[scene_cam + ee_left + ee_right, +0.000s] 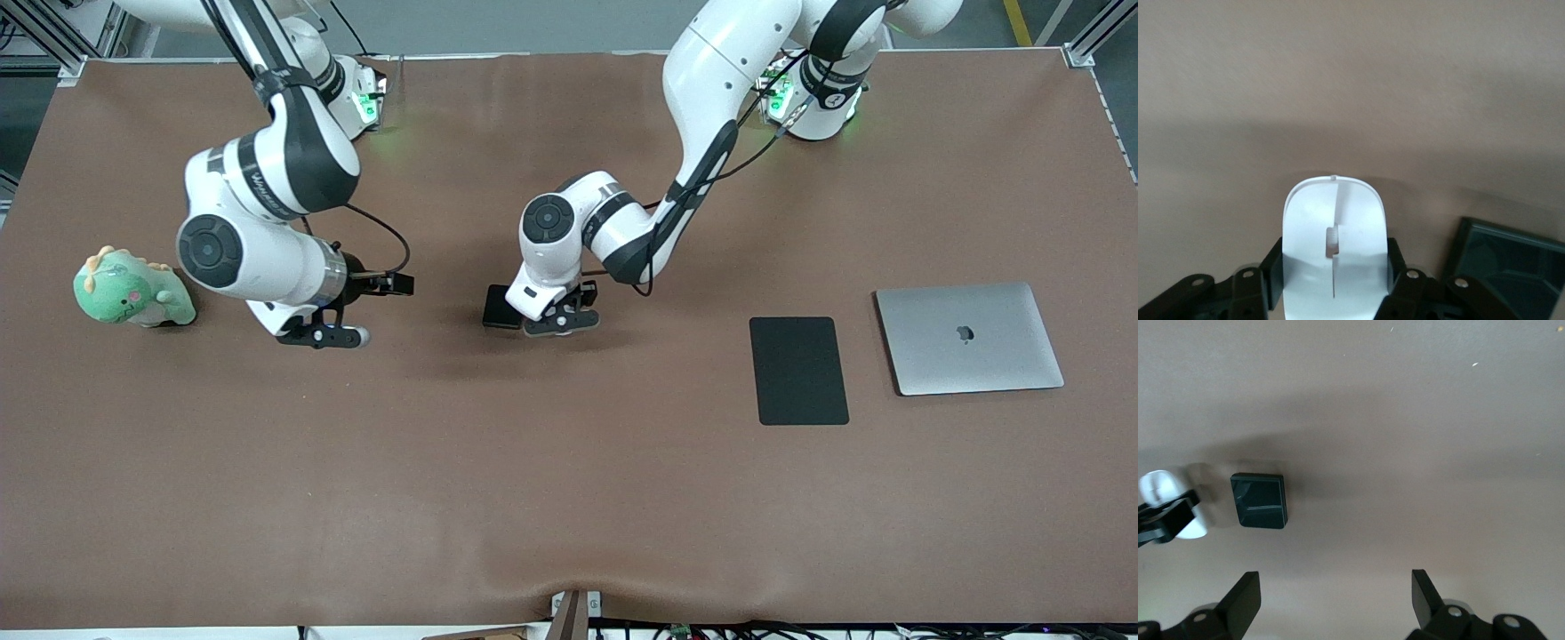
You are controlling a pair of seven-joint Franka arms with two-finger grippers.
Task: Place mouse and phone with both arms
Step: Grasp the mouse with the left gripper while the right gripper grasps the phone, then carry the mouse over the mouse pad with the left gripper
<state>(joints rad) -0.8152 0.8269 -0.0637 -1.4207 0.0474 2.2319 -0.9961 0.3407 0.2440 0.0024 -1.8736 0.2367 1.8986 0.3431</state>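
The white mouse (1335, 213) is clamped between the black fingers (1273, 267) of my left gripper (1336, 270), which is shut on it low over the middle of the table. In the front view this gripper (560, 322) covers the mouse. The small black phone (501, 308) lies flat right beside it, toward the right arm's end; it also shows in the left wrist view (1505, 267) and the right wrist view (1258, 500). My right gripper (324, 337) hangs open and holds nothing (1335, 587), between the phone and a plush toy. The right wrist view also catches the mouse (1161, 495).
A green plush dinosaur (133, 293) sits near the right arm's end of the table. A flat black mouse pad (798, 370) lies toward the left arm's end, with a closed silver laptop (969, 338) beside it. Brown cloth covers the table (569, 498).
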